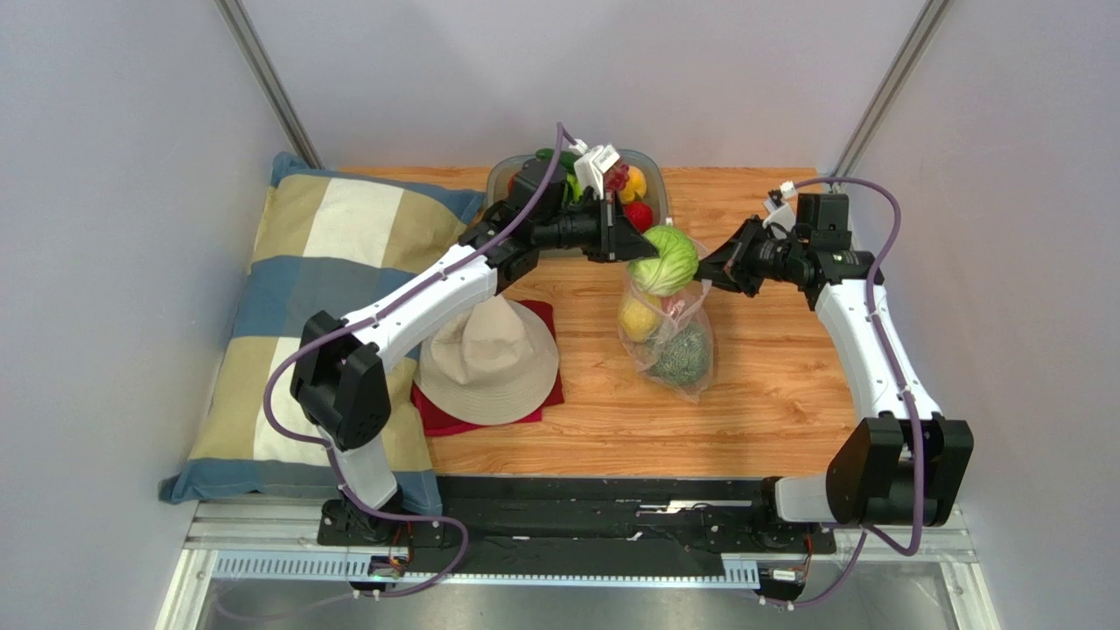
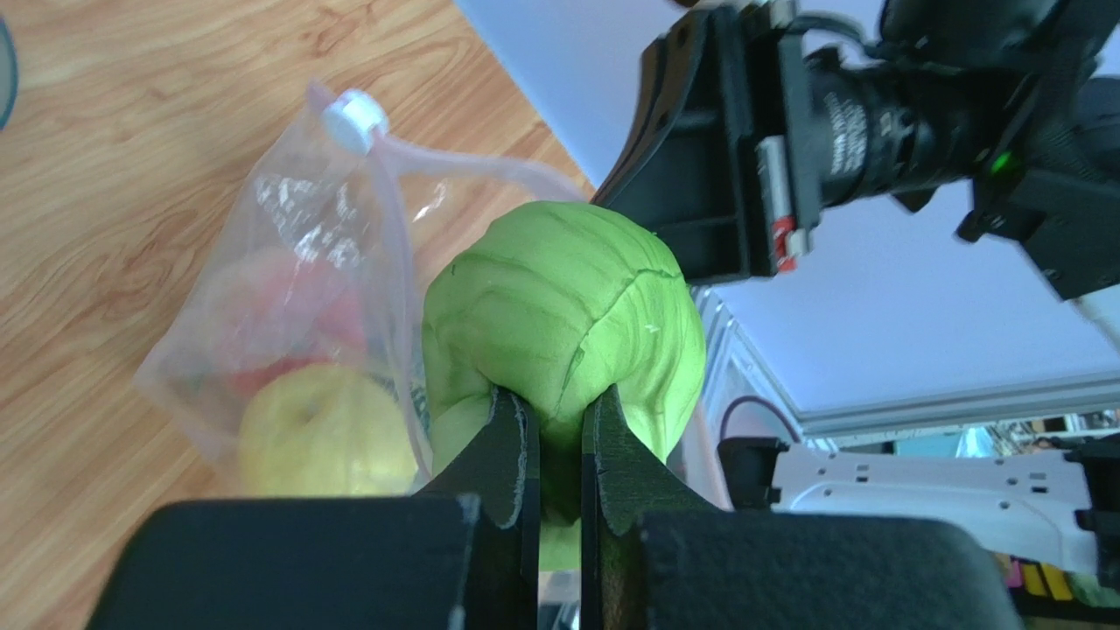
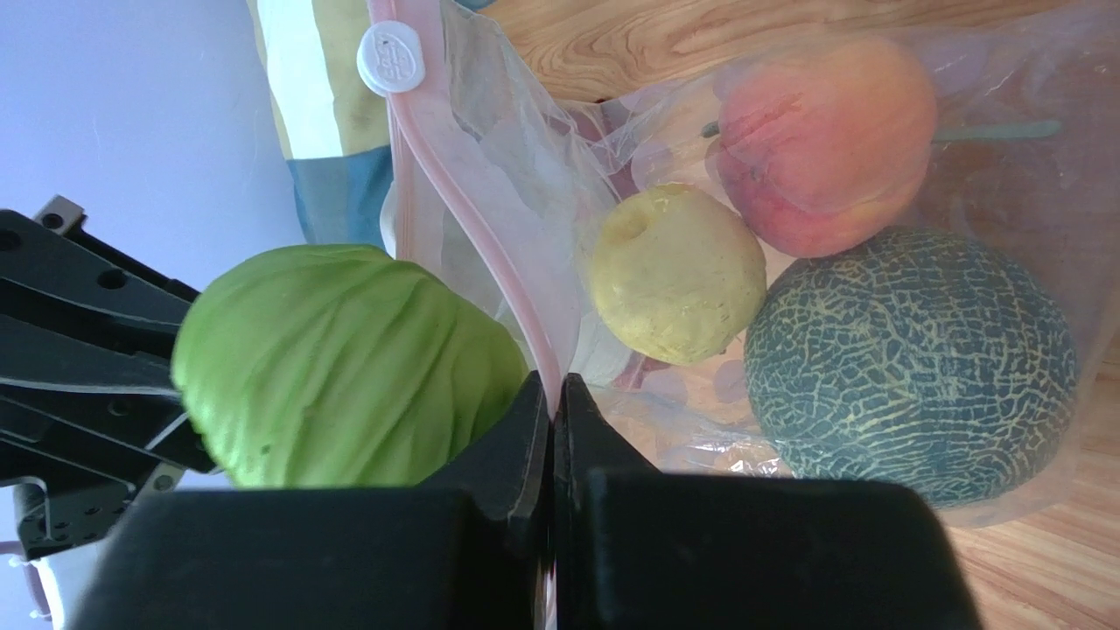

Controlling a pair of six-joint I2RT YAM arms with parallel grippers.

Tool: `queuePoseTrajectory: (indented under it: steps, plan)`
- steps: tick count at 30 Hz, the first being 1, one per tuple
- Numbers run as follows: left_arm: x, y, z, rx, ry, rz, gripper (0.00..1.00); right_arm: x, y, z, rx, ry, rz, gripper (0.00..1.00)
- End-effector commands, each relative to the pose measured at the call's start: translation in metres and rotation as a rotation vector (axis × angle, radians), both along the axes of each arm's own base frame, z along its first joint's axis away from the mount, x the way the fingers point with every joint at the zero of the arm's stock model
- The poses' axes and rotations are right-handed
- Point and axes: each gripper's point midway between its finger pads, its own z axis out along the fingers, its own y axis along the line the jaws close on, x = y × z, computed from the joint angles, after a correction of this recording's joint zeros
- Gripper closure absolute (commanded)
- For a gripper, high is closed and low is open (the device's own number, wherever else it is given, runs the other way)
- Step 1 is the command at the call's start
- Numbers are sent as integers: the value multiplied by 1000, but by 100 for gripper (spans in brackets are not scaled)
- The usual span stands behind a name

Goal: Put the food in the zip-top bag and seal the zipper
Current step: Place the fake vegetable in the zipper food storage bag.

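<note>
My left gripper is shut on a green cabbage and holds it at the mouth of the clear zip-top bag; the cabbage is in the middle of the left wrist view. My right gripper is shut on the bag's pink zipper strip, pinching the mouth edge beside the cabbage. Inside the bag lie a yellow pear, a peach and a green netted melon. The white zipper slider sits at the strip's far end.
A grey bowl with more fruit stands at the back, behind the left arm. A beige hat on a red cloth lies at front left. A checked pillow covers the table's left side.
</note>
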Motion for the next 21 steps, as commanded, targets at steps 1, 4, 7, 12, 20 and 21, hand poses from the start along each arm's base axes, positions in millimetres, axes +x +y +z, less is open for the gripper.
queuePoseTrajectory:
  steps: [1, 4, 7, 12, 20, 21]
  plan:
    - [-16, 24, -20, 100, -84, -58, 100, 7, -12, 32, 6, -97, -26, 100]
    - [-27, 47, -49, 254, -157, -103, 100, 11, -19, 44, -1, -132, -36, 100]
    - [-31, 64, -66, 387, -223, -166, 100, 11, -17, 55, 6, -158, -22, 100]
    - [-39, 59, -38, 503, -383, -320, 100, 4, -6, 61, 48, -169, 25, 100]
    - [-85, 23, -24, 621, -583, -610, 91, -6, 9, 75, 63, -222, 91, 100]
    - [-88, 22, -27, 625, -582, -625, 92, -5, 9, 78, 66, -229, 95, 100]
